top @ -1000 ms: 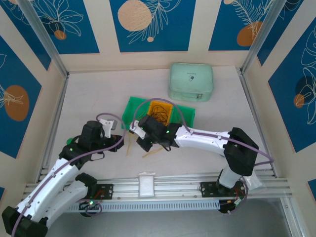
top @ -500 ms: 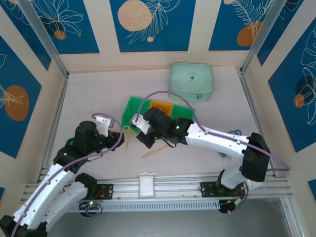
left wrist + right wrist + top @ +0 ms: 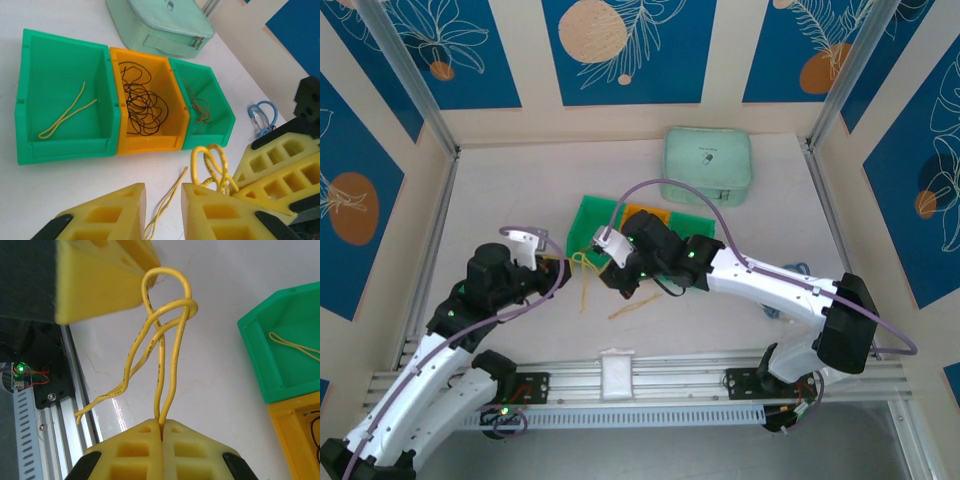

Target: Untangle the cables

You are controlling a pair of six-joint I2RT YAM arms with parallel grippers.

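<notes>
Cables first: a thin yellow cable, twisted into a knotted loop, is held up just in front of the orange bin. It is pinched in my right hand, whose jaws are pressed together. Black cables coil in wiry rings inside that bin. My left hand stands slightly parted beside the loop, gripping nothing. Another yellow strand lies on the table beneath it, its end cut off. Both hands' pads are spongy yellow blocks with square holes.
</notes>
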